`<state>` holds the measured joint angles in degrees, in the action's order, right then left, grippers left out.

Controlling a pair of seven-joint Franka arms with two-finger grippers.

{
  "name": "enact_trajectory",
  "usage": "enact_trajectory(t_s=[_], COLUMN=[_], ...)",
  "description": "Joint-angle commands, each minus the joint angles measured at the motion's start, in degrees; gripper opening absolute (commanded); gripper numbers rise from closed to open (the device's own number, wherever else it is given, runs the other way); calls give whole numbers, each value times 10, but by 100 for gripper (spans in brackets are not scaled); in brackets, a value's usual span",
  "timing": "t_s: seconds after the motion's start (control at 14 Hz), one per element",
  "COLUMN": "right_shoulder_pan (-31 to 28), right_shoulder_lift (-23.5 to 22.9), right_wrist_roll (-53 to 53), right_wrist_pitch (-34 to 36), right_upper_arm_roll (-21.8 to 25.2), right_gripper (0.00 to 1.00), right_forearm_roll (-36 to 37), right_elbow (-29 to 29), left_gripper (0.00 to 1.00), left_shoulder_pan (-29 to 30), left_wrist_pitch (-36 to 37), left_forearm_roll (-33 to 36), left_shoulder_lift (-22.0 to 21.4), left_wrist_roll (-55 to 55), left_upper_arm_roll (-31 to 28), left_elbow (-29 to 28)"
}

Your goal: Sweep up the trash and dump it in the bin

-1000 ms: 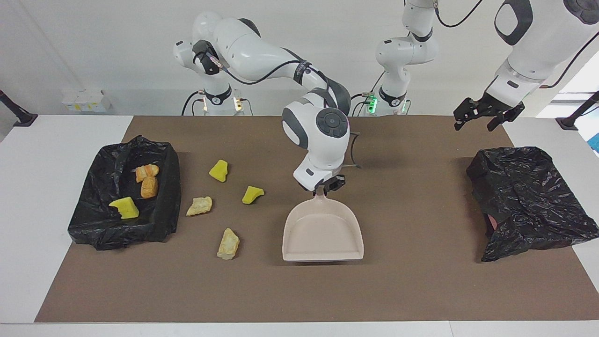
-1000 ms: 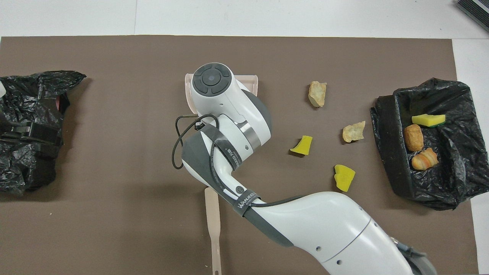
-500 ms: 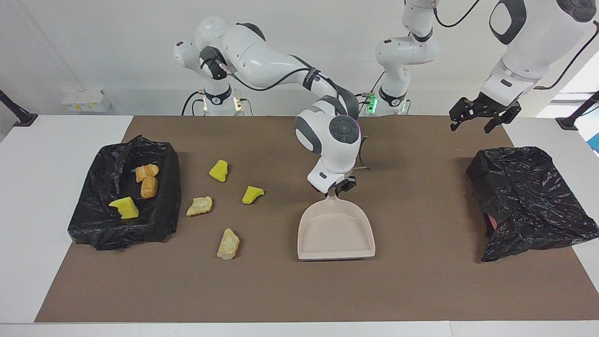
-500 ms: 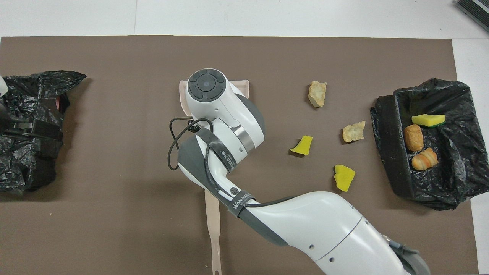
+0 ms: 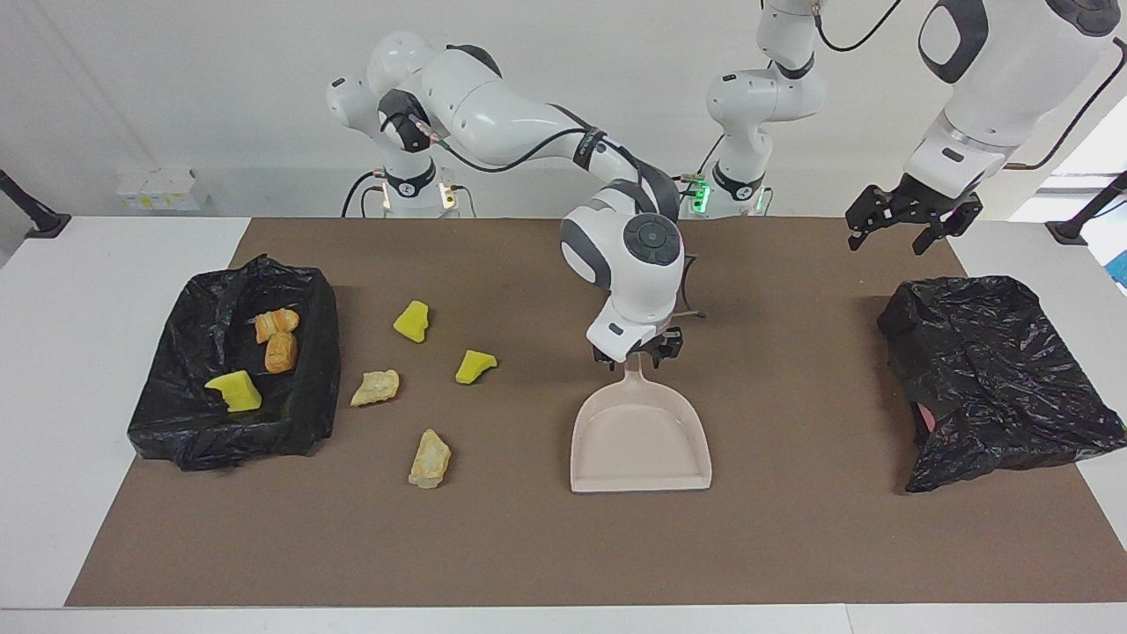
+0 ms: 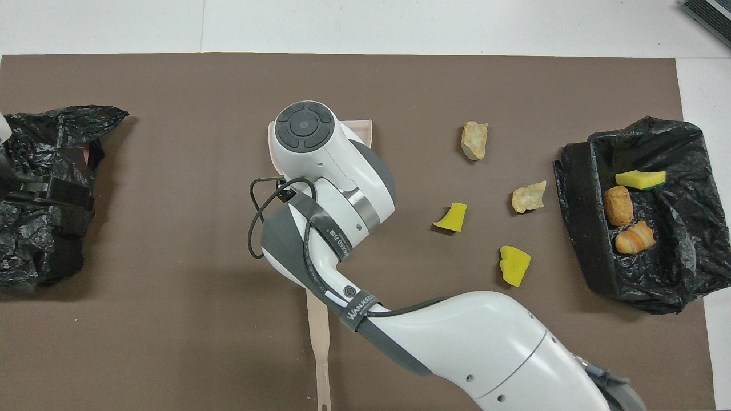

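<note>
- While the dustpan (image 5: 641, 440) lies flat on the brown mat (image 5: 792, 546) mid-bench, the right gripper (image 5: 636, 354) sits at the handle end, fingers part open, not gripping the handle.
- Pan mouth points away from the robots; pan is empty.
- Overhead: the right arm covers most of the pan; only its edge (image 6: 365, 127) shows.
- Left gripper (image 5: 907, 220) hangs in the air over the mat near the left arm's end, above the crumpled black bag (image 5: 995, 370); fingers spread open, holding nothing. This arm waits.
- Trash, loose on the mat between pan and bin: yellow sponge (image 5: 412, 321), second yellow sponge (image 5: 475, 365), tan lump (image 5: 376, 387), second tan lump (image 5: 430, 459). All lie apart from each other and from the pan.
- The second tan lump is farthest from the robots; the first yellow sponge is nearest.
- Bin (image 5: 308, 414), lined with black plastic, stands at the right arm's end of the bench.
- In the bin: yellow sponge piece (image 5: 233, 391), brown lump (image 5: 281, 351), orange-striped lump (image 5: 276, 322).
- A thin beige stick (image 6: 318, 342) lies on the mat nearer the robots than the pan, partly under the right arm.
</note>
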<state>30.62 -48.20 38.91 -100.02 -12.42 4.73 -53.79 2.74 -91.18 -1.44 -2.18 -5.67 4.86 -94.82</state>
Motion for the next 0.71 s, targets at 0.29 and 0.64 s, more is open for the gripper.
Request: enact_trajectory(t_s=[0.29,0.64], right_shoulder_pan=[7,44], right_shoulder_lift=[187,310], right_wrist_roll=[41,105], right_wrist_pitch=[5,-40], right_upper_arm_roll=[-1,-6], right_gripper=[100,100], right_forearm_roll=[-18,-22], right_elbow=[-191,-377], left_gripper=[100,100], left_shoulder_pan=[-19,-58], left_wrist_pitch=[-11,-22], left_forearm_roll=[0,1], left_shoulder_lift=[3,14], left_wrist_roll=[-6,-1], left_upper_arm_roll=[-6,-6], left_elbow=[-6,-10])
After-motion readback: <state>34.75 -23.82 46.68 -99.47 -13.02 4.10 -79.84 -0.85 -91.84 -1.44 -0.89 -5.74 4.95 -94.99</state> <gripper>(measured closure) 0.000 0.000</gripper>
